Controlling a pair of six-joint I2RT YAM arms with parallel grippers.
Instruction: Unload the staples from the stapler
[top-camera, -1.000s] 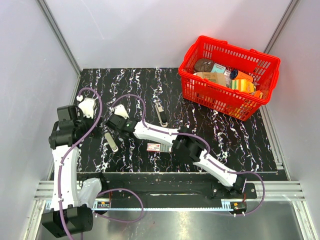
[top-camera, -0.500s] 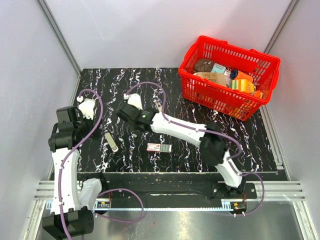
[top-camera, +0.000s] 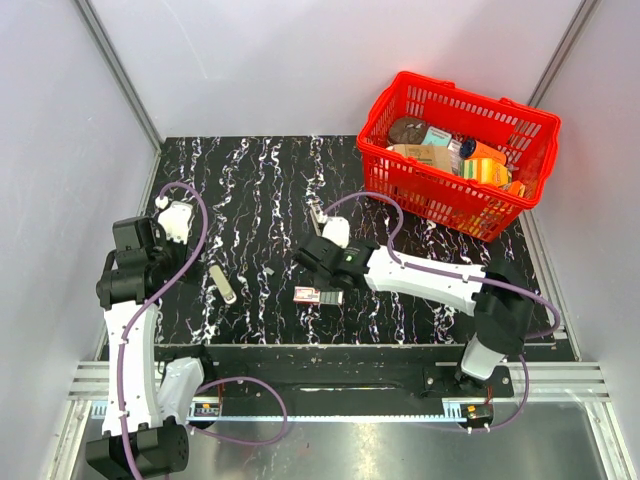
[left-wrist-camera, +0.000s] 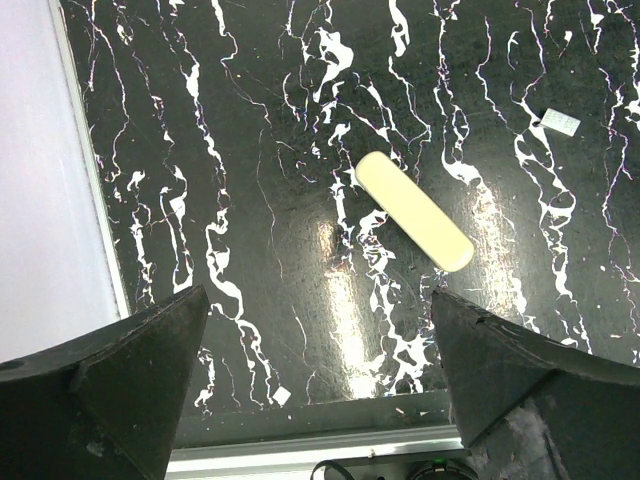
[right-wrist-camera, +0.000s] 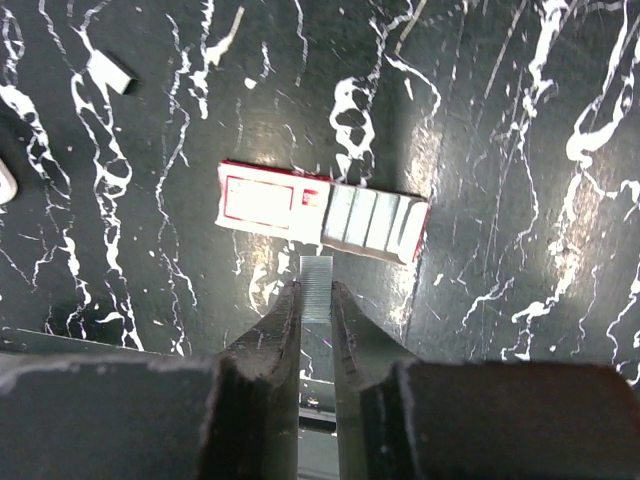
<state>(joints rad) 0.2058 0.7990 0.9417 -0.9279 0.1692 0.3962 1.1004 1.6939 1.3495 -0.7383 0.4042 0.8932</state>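
Observation:
My right gripper (right-wrist-camera: 316, 290) is shut on the staples (right-wrist-camera: 316, 272), a short silver-grey strip standing out between the fingertips. It hovers just short of an open red-and-white small box (right-wrist-camera: 320, 212); in the top view the gripper (top-camera: 314, 278) is right behind that box (top-camera: 318, 295). The slim stapler (top-camera: 316, 213) lies farther back, mostly hidden by the right wrist and its cable. My left gripper (left-wrist-camera: 320, 400) is open and empty, high over the table's left side (top-camera: 135, 255).
A pale cream oblong piece (left-wrist-camera: 413, 210) lies on the table below the left gripper, also in the top view (top-camera: 222, 283). A small loose grey bit (right-wrist-camera: 110, 72) lies nearby. A red basket (top-camera: 455, 150) full of goods stands at the back right.
My right arm has swung from the left-middle of the table to the right and nearer, carrying the staples to the red-and-white box. The left arm has hardly moved.

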